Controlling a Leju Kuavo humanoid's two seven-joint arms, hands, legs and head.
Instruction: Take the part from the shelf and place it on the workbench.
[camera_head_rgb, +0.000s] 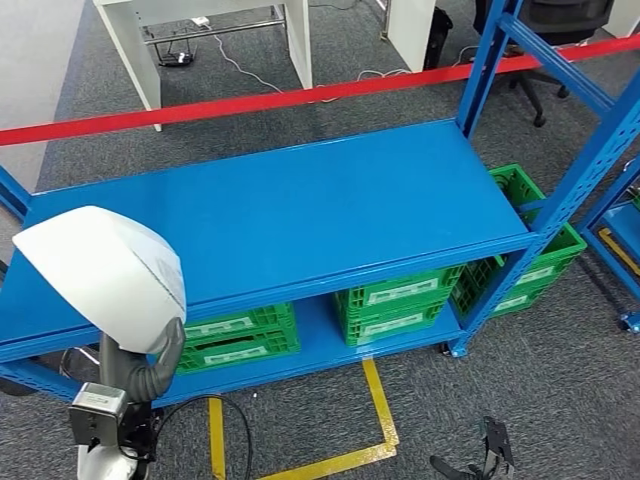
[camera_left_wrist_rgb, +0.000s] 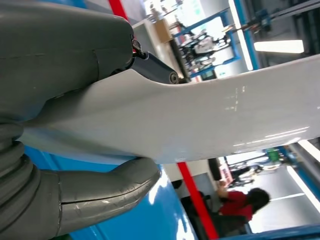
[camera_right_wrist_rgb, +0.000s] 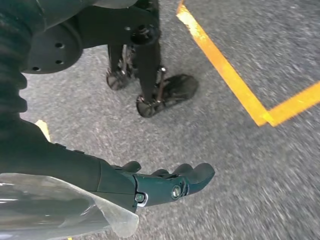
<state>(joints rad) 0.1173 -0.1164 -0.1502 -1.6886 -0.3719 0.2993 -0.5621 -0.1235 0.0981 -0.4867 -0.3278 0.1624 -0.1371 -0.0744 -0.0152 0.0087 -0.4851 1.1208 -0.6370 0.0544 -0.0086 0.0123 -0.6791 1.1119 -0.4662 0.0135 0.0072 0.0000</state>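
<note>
The part is a large white curved shell, held up over the left end of the blue shelf board. My left hand grips its lower edge from below. In the left wrist view the white part runs across the picture, with the thumb on one face and the dark fingers on the other. My right hand hangs over the grey carpet, fingers stretched out and holding nothing.
Green crates sit on the lower shelf board, with more at the right end. Blue uprights stand at the right. A red barrier tape runs behind the shelf. Yellow floor lines mark the carpet in front.
</note>
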